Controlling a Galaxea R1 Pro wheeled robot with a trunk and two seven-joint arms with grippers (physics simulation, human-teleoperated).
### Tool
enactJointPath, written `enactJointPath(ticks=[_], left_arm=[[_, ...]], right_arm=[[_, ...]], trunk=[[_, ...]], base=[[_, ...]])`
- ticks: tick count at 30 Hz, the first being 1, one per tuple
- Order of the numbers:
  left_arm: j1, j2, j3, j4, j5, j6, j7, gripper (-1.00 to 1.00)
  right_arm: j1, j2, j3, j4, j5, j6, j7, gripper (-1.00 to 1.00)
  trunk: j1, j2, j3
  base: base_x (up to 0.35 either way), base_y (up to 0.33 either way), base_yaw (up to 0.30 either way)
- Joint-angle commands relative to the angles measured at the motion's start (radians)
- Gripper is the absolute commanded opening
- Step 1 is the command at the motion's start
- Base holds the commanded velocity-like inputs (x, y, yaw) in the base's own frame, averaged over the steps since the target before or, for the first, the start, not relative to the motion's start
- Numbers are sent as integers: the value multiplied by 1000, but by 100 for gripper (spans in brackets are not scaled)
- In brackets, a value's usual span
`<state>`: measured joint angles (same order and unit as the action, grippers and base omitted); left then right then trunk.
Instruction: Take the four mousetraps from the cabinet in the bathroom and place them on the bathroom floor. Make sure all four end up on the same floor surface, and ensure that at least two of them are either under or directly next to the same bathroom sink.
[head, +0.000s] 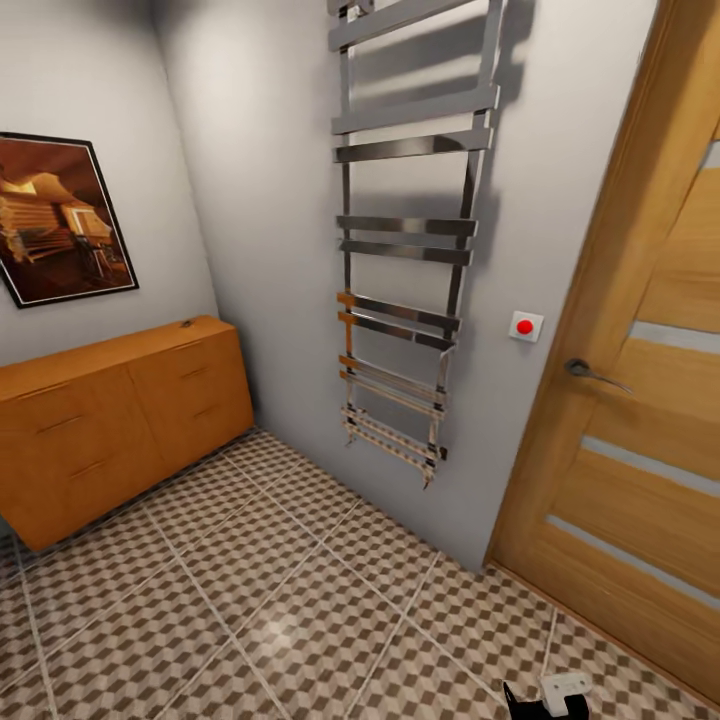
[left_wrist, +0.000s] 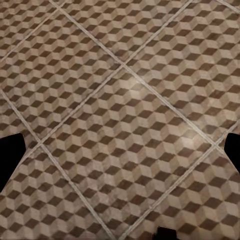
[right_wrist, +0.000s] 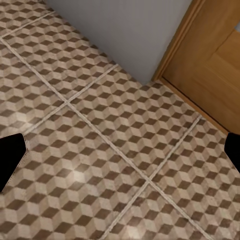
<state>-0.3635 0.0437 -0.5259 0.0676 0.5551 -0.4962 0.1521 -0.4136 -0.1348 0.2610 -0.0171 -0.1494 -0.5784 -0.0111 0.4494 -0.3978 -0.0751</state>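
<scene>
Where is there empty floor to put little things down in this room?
The floor is bare between the cabinet, the towel rack wall and the door. The cabinet top is mostly free, with one small dark thing near its far end. It is tightest along the door threshold.

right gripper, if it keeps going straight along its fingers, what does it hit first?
Most likely the floor: the right wrist view looks down at bare tiles between the fingertips. The door and wall lie further off.

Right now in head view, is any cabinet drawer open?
No, every drawer front of the cabinet sits flush and closed, with only a small dark item resting on its top.
</scene>
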Motion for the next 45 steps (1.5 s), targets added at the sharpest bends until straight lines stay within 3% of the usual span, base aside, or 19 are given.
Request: enactJointPath(ticks=[1,45], left_arm=[[-2,-1,-8,3,0,-4,4,100],[-2,-1,-8,3,0,-3,4,100]], right_arm=[[-1,0,9,0,-9,-3,-1,100],[0,0,9,0,-9,-3,-1,100]], trunk=[[1,-2,-2],[1,-2,-2]], base=[[0,0,271],[0,0,270]])
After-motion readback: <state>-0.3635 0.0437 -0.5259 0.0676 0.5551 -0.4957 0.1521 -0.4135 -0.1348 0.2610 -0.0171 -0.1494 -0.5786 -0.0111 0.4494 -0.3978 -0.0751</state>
